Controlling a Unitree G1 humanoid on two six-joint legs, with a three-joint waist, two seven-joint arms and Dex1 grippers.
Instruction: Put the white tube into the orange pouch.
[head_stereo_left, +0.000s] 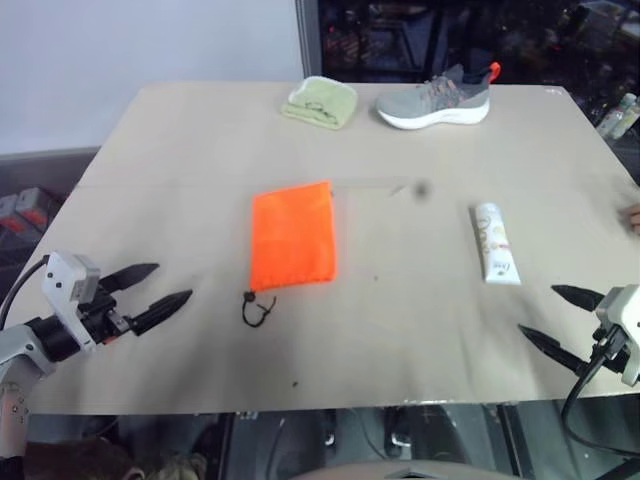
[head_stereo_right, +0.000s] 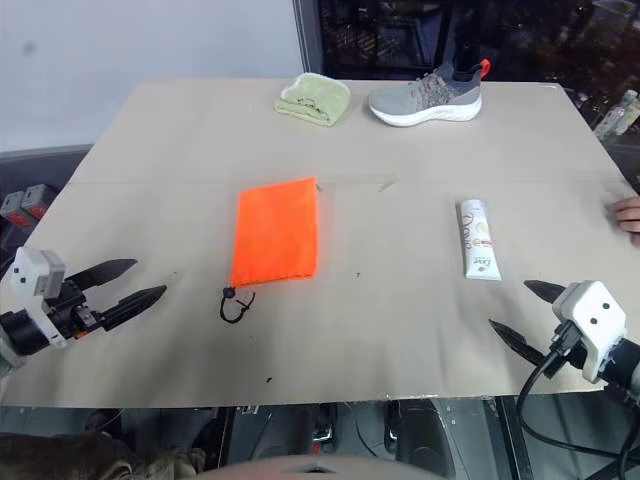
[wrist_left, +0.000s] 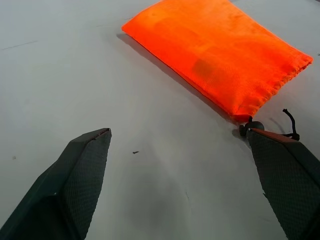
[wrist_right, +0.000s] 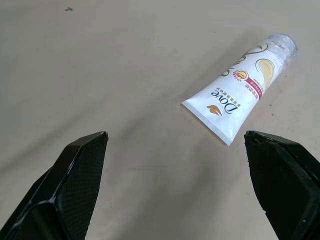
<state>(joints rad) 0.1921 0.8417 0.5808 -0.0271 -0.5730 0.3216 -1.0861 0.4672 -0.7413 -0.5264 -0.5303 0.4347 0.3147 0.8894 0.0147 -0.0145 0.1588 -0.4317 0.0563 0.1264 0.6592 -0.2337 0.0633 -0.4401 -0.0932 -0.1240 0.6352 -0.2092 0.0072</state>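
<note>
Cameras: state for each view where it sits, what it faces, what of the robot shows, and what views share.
Head stereo pair: looks forward and down over the table; shows left gripper and right gripper, both open.
Left wrist: looks along its own fingers at the orange pouch.
Right wrist: looks along its own fingers at the white tube.
Shared: pouch and tube also show in the head views.

A person's hand (head_stereo_right: 628, 214) is cut off by the table's (head_stereo_right: 400, 290) far right picture edge.
</note>
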